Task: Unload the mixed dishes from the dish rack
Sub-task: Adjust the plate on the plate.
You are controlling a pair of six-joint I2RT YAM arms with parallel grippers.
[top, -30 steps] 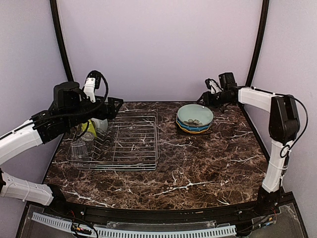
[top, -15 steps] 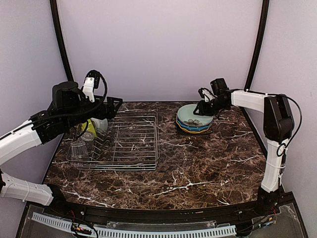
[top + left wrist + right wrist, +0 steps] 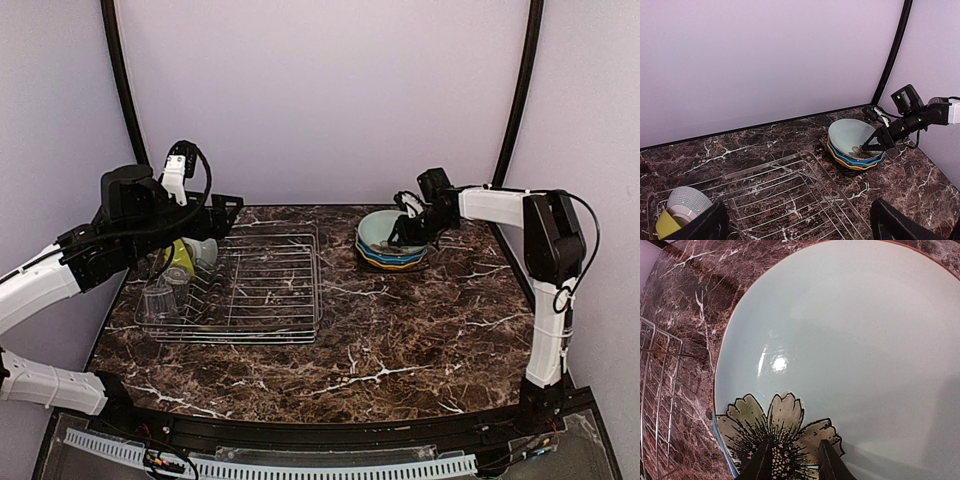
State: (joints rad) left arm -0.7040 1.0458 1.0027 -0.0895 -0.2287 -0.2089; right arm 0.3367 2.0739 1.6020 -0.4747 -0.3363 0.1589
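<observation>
Silver wire dish rack point(image 3: 270, 290), centre-left, holds clear ribbed glasses point(image 3: 157, 300) and a yellow-green bowl point(image 3: 182, 258) at its left end. Glossy pale-green flower plate point(image 3: 380, 231) tops the upper-right stack, right gripper point(image 3: 792, 462) narrow over it; left gripper point(image 3: 802, 227) wide, empty.

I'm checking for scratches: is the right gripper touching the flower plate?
Cannot tell. The right wrist view shows the right gripper low over the flower plate, but neither contact nor a gap is plain.

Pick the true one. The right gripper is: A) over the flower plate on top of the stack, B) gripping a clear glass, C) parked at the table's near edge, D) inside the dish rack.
A: the right gripper points its tips at the painted flower on the flower plate.
</observation>
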